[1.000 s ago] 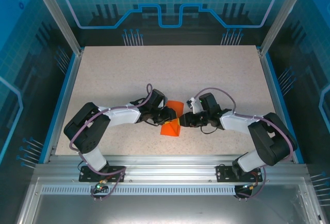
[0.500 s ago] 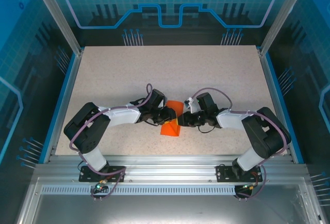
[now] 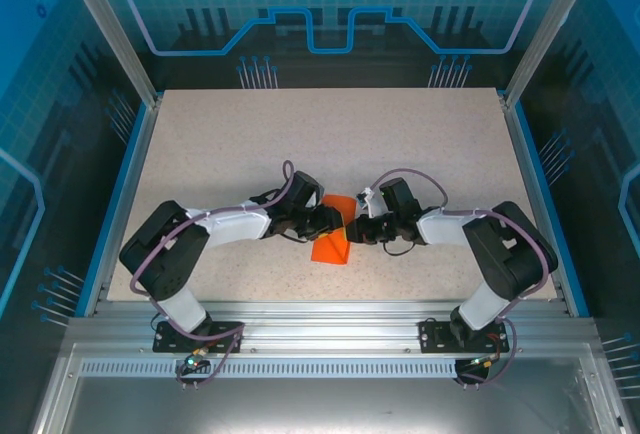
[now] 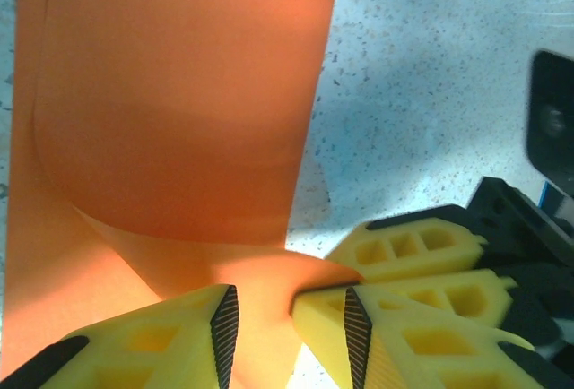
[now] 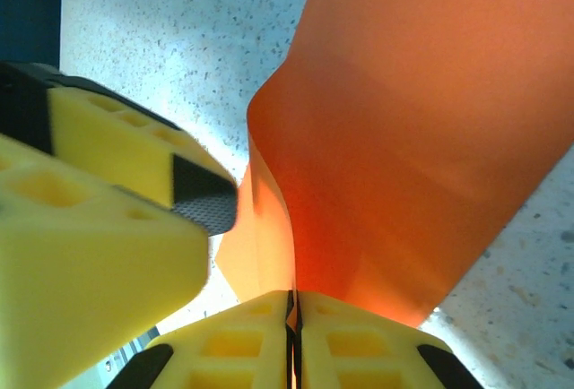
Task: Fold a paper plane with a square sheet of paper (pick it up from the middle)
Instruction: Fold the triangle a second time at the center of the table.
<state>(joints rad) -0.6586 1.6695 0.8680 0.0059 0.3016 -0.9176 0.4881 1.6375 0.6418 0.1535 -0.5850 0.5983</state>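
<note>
The square sheet of paper [image 3: 332,244] is bright orange, folded and curled, and lies at the near middle of the table between both grippers. My right gripper [image 3: 356,230] is shut on its right edge; in the right wrist view the jaws [image 5: 293,317] pinch a thin fold of the sheet [image 5: 421,120]. My left gripper [image 3: 338,220] meets it from the left. In the left wrist view those jaws [image 4: 285,331] stand apart, and a curved flap of the sheet [image 4: 179,93] runs through the gap without being clamped. The right gripper's yellow fingers [image 4: 413,250] sit just beyond.
The speckled tabletop [image 3: 300,144] stretches behind the grippers. A blue rim [image 3: 125,194] borders its sides. A metal rail [image 3: 320,316] carrying both arm bases runs along the near edge. Dark, blue-patterned panels enclose the cell.
My right gripper has shifted a little left and closed onto the paper's edge. The left jaws have parted slightly around the flap. The paper has stayed in place.
</note>
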